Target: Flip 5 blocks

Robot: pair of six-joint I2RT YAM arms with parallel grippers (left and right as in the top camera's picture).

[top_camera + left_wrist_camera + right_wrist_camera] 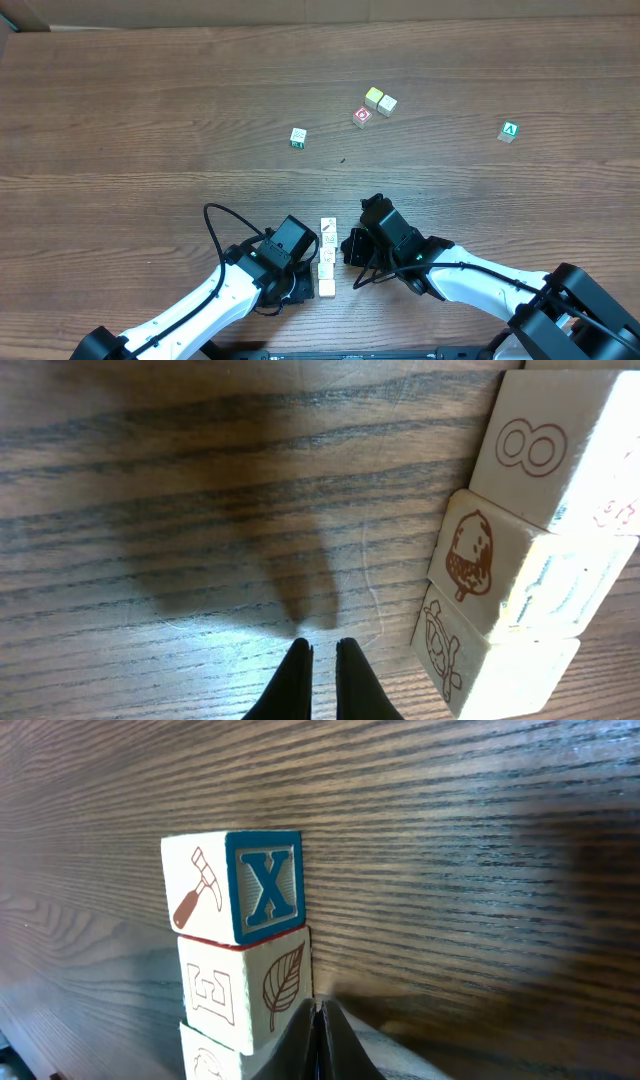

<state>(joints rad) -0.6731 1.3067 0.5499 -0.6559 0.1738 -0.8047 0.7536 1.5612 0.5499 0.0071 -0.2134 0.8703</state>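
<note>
Wooden cubes with pale faces make up the row of blocks (327, 258), which lies on the near part of the brown wood-grain worktop (150, 100), between the two arms.

Several marks can be read. In the right wrist view the X block (235, 885) carries a blue capital X on a grey square with a blue border, with a brown hammer drawing on the neighbouring face. The leaf block (248, 995) touching it shows a brown leaf and an outlined letter I cannot read. In the left wrist view the 8 block (540, 445) bears a brown outlined figure 8 and the acorn block (478, 555) beside it an acorn. A third block (450, 655) has a drawing too cropped to name. Far off to the right, the green A cube (509, 131) shows its letter.

The left pincer (321, 660) has its tips nearly meeting, with only a sliver between them. It holds nothing and sits over bare wood just left of the row, clear of it. The right pincer (318, 1025) has its tips pressed together and is empty. It is just beside the leaf block's lower corner; whether it touches I cannot tell.

The row's long axis runs near to far, with the cubes face to face in a single line. Farther back, well apart from it, sit a green-marked cube (298, 137), a red-marked cube (362, 117) and a pair of pale cubes (374, 97) touching each other.
</note>
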